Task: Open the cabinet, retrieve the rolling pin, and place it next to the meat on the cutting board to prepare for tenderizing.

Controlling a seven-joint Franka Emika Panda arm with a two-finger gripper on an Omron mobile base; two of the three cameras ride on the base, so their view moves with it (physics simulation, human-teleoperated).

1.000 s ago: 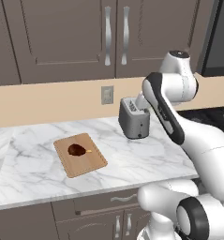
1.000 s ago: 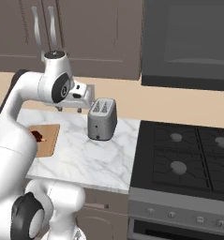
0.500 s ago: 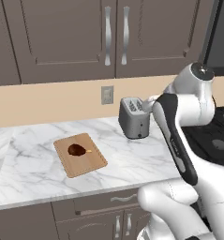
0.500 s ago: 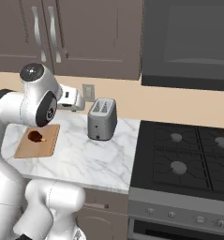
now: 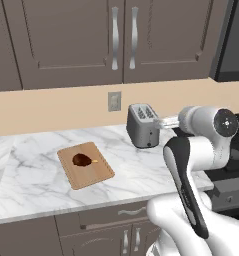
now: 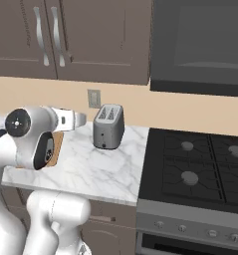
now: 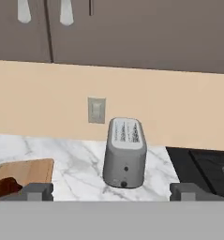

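A grey metal two-slot toaster [image 5: 143, 126] stands upright on the white marble worktop [image 5: 36, 175], near the back wall. On the beige wall just above and left of it sits a small grey wall outlet plate [image 7: 96, 110]. To the right of the worktop lies a black stovetop with round grey burners [image 6: 200, 162], and over it hangs a dark microwave-like unit [image 6: 200, 45]. Below the worktop are dark grey-brown lower cabinets with drawers [image 5: 106, 232].

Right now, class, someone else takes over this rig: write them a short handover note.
Tool: open, holding nothing, raised over the counter and facing the toaster.
Cabinet: both doors shut; the rolling pin cannot be seen.
Cutting board: on the marble counter left of the toaster, with the meat on it.
Done: nothing yet.
Left: open the cabinet, take out the rolling pin, lay it beside the meat.
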